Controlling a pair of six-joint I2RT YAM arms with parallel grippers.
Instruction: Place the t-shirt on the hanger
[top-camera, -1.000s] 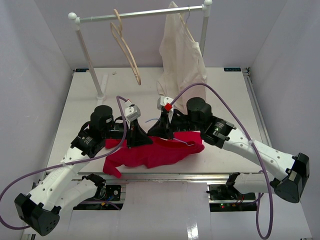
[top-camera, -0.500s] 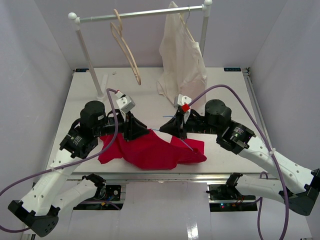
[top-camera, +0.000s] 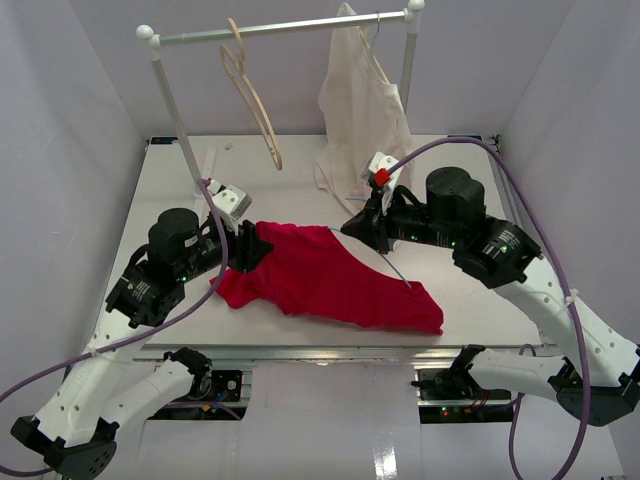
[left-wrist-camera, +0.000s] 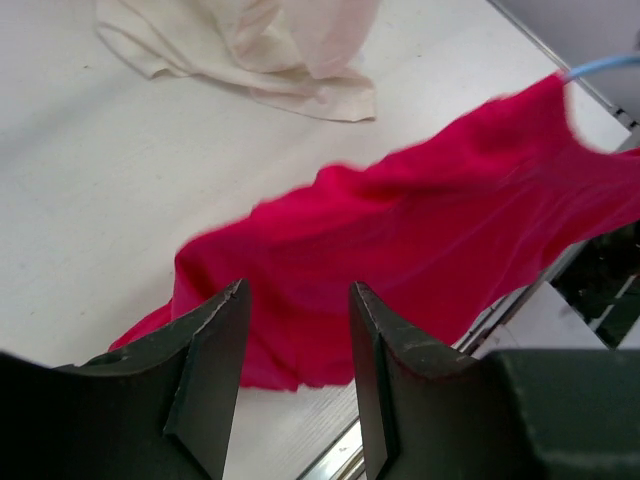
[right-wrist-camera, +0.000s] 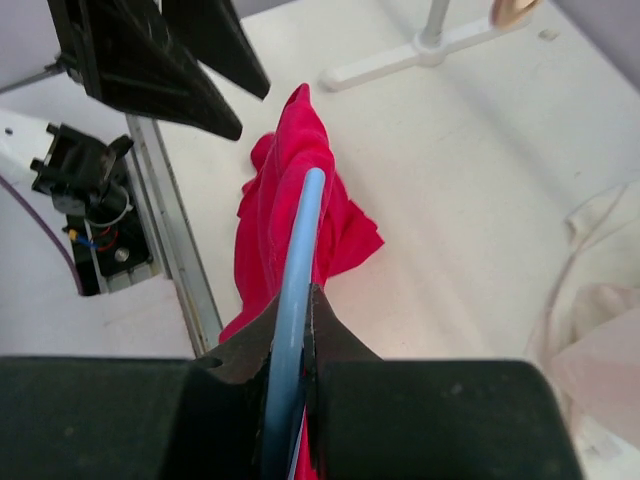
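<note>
On the table (top-camera: 480, 175) the t-shirt (top-camera: 330, 275) is lying limp, likely best pinched at its hem; right gripper (right-wrist-camera: 293, 308) is clamping the hanger (right-wrist-camera: 300, 230); left gripper (left-wrist-camera: 295, 330) is gaping empty

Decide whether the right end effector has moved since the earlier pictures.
Yes. The right end effector has shifted rightward and farther back, nearer the rail's right post.
</note>
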